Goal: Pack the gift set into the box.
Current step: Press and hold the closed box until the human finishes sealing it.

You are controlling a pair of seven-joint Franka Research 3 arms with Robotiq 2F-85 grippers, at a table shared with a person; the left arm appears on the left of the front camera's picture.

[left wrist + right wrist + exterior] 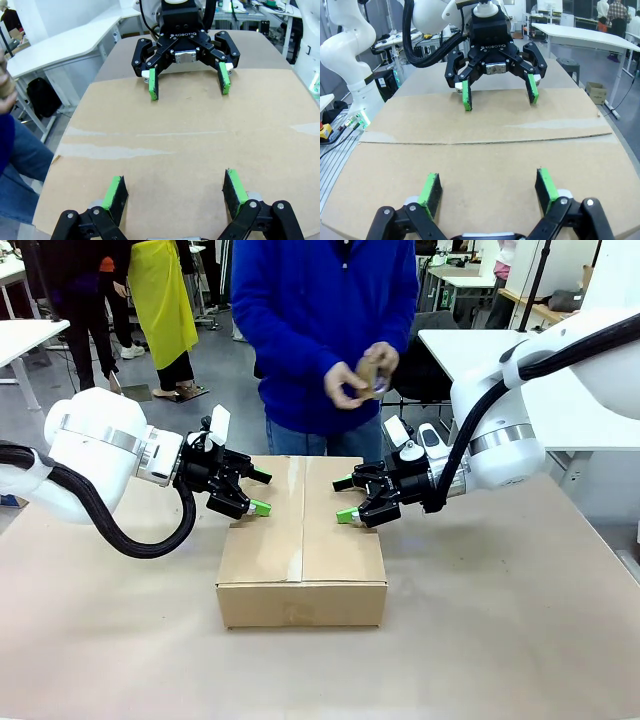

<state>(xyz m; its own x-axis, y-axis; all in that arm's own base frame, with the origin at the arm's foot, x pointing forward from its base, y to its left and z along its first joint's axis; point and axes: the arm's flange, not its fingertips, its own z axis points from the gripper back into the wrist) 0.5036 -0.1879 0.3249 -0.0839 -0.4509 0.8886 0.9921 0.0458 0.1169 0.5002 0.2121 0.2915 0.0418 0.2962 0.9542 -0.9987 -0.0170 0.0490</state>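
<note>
Facing each other across the closed box, both grippers hang spread wide and empty.

Your left gripper (252,490) hovers over the box's (302,540) left edge, the right gripper (352,498) over its right edge, mid-table. Expect stiff, light corrugated card, too wide to pinch; the untaped flaps look smooth, so press the side walls together.

Box (302,550) matt brown cardboard, pale marks by the seam; table (520,640) matt tan.

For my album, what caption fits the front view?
Two open grippers, left and right, face across a closed cardboard box.
</note>
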